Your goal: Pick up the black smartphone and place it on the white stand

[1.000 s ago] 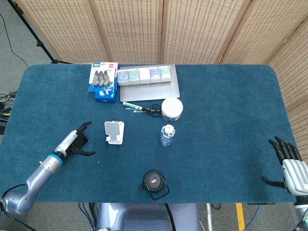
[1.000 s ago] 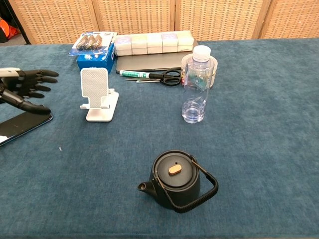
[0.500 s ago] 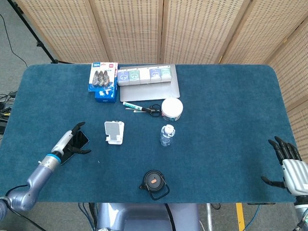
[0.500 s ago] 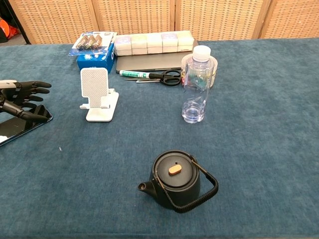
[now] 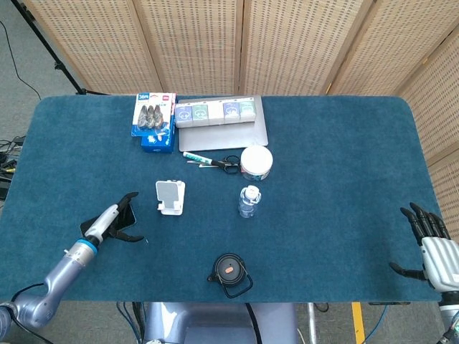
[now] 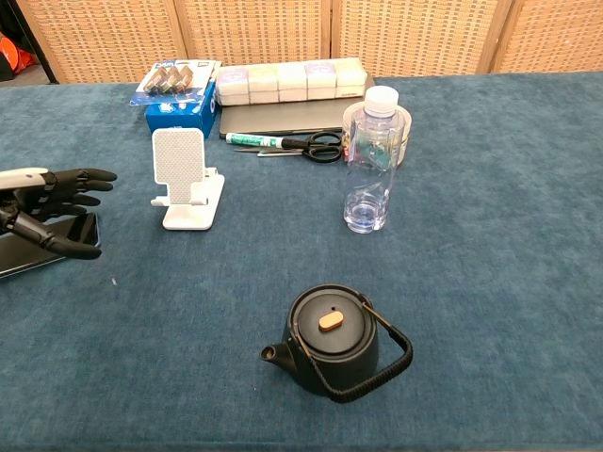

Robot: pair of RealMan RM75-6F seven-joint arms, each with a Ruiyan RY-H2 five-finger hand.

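The step in hand looks like turning the phone on the table. The black smartphone [image 6: 42,247] lies flat on the blue surface [image 5: 337,179], to the left of the white stand [image 6: 185,182] and a little nearer the robot. The left robot hand [image 6: 47,209] is over it with fingers spread wide, holding nothing; its thumb reaches along the phone's near edge while the other fingers stretch above the far edge. Which fingertip touches the phone cannot be told.

The next move, by my reading, calls for the hand to settle lower and close thumb and fingers across the phone's narrow sides, which is awkward with a thin slab lying flat on cloth. Then comes a lift and a carry rightward to the stand, whose upright back plate and small front lip face the robot.

Much of the phone is covered by the hand in both views, and the chest view cuts off its left end. The right robot hand [image 5: 429,240] sits at the surface's corner far right of the stand, fingers apart and empty, partly cropped.
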